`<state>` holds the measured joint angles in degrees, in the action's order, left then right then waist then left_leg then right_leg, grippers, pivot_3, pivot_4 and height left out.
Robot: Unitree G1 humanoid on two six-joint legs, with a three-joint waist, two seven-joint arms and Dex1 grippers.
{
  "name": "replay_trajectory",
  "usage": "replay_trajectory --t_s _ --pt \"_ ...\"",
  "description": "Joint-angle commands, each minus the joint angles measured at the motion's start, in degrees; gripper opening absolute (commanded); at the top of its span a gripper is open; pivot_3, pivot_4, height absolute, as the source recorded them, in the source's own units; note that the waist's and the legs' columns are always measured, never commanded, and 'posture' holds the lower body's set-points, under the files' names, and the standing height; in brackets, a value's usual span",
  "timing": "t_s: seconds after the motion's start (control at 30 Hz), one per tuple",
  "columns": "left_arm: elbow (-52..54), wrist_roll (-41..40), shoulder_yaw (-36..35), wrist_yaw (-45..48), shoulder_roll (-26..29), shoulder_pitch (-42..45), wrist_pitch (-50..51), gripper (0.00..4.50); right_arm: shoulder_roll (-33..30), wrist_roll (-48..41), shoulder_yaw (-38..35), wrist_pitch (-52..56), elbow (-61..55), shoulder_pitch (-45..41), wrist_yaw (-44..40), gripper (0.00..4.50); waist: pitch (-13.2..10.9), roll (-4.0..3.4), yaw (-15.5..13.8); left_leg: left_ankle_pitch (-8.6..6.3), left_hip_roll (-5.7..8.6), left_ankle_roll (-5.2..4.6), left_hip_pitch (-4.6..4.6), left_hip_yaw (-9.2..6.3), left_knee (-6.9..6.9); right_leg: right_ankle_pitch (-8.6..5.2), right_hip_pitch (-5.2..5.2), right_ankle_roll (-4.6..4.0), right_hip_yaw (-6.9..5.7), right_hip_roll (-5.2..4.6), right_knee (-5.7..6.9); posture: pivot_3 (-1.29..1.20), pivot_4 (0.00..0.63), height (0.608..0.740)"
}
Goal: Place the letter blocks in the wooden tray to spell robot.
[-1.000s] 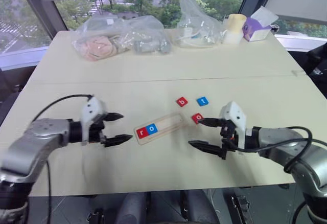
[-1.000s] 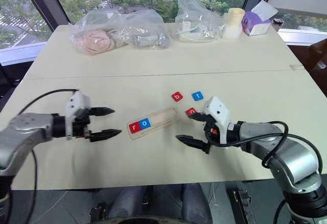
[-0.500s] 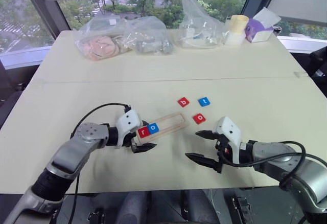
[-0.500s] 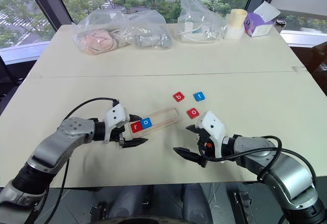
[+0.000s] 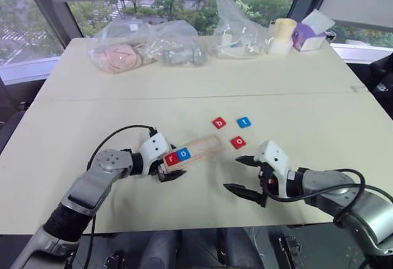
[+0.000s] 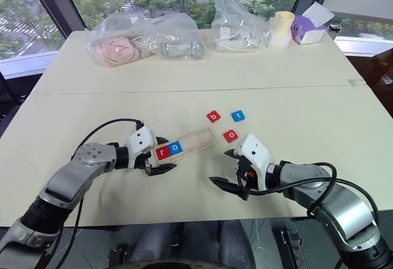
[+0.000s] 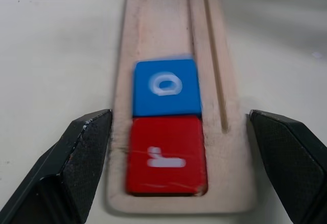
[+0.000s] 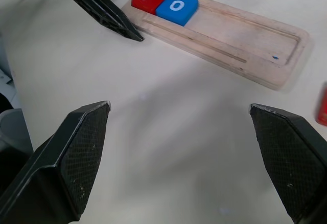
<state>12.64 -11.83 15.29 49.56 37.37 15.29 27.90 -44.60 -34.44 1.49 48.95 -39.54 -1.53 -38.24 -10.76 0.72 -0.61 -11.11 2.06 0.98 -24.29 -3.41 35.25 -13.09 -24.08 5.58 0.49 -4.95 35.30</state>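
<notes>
The wooden tray (image 5: 199, 148) lies slanted at mid-table, with a red r block (image 5: 171, 158) and a blue o block (image 5: 184, 154) side by side at its left end. My left gripper (image 7: 179, 121) is open, one finger on each side of that end; I cannot tell whether they touch the wood. A red b block (image 5: 219, 123), a blue t block (image 5: 244, 122) and a red o block (image 5: 238, 142) lie loose to the right of the tray. My right gripper (image 5: 232, 173) hovers open near the table's front, below the red o, holding nothing.
Clear plastic bags (image 5: 144, 46) with soft items sit along the far side, beside another bag (image 5: 241, 32), a pale roll (image 5: 282, 34) and a purple tissue box (image 5: 309, 32). The table's front edge (image 5: 184, 229) runs close below both grippers.
My left gripper has moved right and down from beside the tray to straddle its left end. The right gripper sank a little. The blocks have stayed where they were.
</notes>
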Motion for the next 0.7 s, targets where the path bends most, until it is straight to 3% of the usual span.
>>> replay_trajectory --t_s 0.03,0.13,0.27,0.3,0.53,0.7 --pt "-0.5 2.4 1.3 0.3 1.2 -1.3 0.2 4.50 0.3 0.0 -0.5 -0.7 -0.6 -1.1 0.2 4.47 0.0 0.00 0.0 0.00 0.00 0.00 0.00 0.00 0.00 0.00 0.00 0.00 0.00 0.00 0.00 0.00 0.150 0.740" --pt "-0.6 2.6 1.3 0.3 1.1 -1.2 -0.1 4.50 0.3 -0.2 -0.6 -0.3 -0.8 -1.3 0.4 4.47 0.0 0.00 0.0 0.00 0.00 0.00 0.00 0.00 0.01 0.00 0.00 0.00 0.00 0.00 0.00 0.00 0.150 0.740" --pt "-0.4 2.8 1.2 0.5 1.2 -1.3 -0.6 3.22 0.4 -0.3 -0.6 0.1 -0.9 -1.7 0.7 4.50 0.0 0.00 0.0 0.00 0.00 0.00 0.00 0.00 0.01 0.00 0.00 0.00 0.00 0.00 0.00 0.00 0.150 0.740" --pt "-0.4 2.9 1.1 0.6 1.3 -1.3 -0.7 3.14 0.4 -0.3 -0.6 0.2 -0.9 -1.7 0.7 4.50 0.0 0.00 0.0 0.00 0.00 0.00 0.00 0.00 0.01 0.00 0.00 0.00 0.00 0.00 0.00 0.00 0.150 0.740" --pt "-3.1 3.8 0.9 1.4 1.4 -0.5 -4.5 3.14 0.5 -0.3 -1.1 0.3 0.0 -2.0 0.8 4.50 0.0 -0.01 -0.1 0.00 0.00 0.00 0.01 0.00 0.01 0.00 0.01 0.00 0.00 0.00 0.01 0.00 0.150 0.740" --pt "-11.6 2.5 -1.0 11.5 4.5 5.0 -18.6 3.14 0.2 -0.5 -3.4 -0.2 2.0 -1.6 0.5 4.50 0.0 -0.01 0.0 0.00 -0.04 0.00 0.00 0.01 0.01 0.01 -0.02 -0.01 -0.01 0.04 0.01 0.00 0.150 0.740"
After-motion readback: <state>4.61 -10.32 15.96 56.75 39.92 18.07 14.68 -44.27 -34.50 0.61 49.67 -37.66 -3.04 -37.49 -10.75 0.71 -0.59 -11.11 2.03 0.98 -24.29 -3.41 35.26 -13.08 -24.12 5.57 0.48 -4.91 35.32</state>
